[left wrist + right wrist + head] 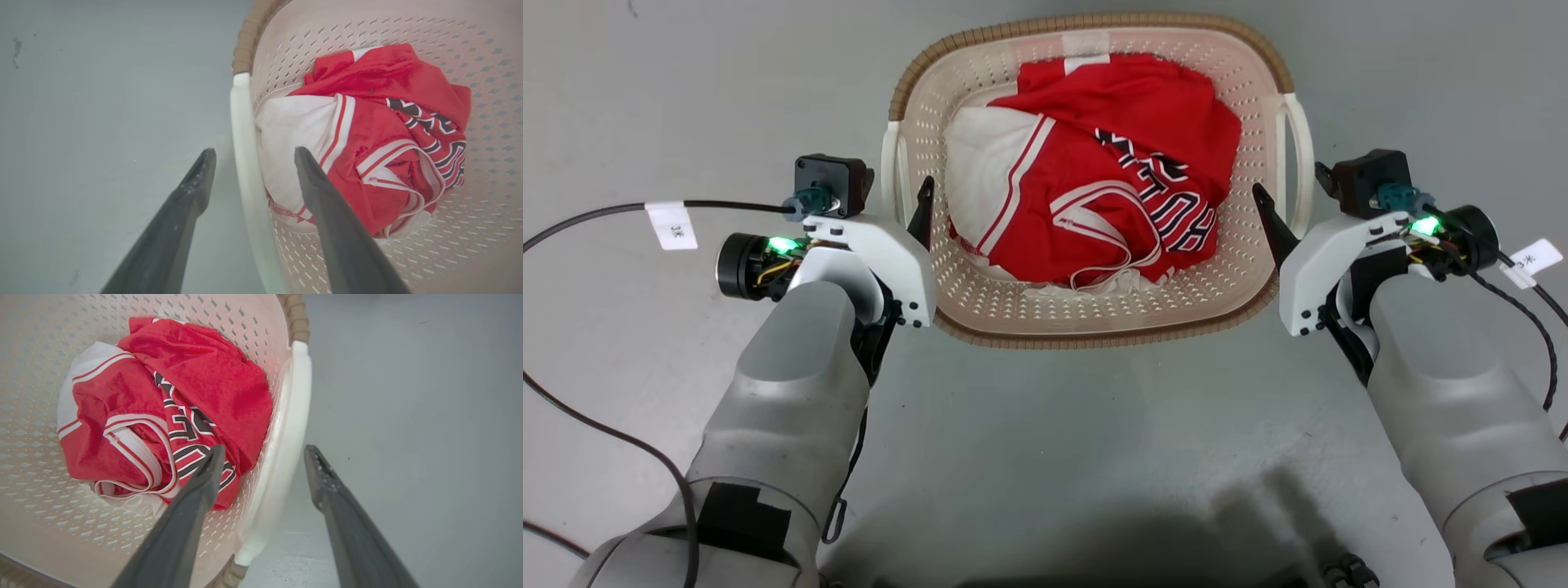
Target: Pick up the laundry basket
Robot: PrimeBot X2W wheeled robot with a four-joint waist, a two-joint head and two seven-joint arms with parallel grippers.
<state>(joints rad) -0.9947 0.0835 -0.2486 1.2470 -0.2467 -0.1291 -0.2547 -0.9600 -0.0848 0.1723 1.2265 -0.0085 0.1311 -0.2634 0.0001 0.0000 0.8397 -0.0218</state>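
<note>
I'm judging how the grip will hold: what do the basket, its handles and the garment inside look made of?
Basket: cream moulded-looking plastic, matte, with regular punched holes. Rim: brown, woven-look, probably plastic too. Handles: smooth white plastic, slight sheen. Garment: red-and-white fabric, likely sports mesh; soft, crumpled folds.

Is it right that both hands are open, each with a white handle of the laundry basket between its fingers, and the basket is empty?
Not quite: the laundry basket holds a red and white garment, as the head view shows. The left hand and right hand are indeed open, each with a white handle between its fingers.
</note>
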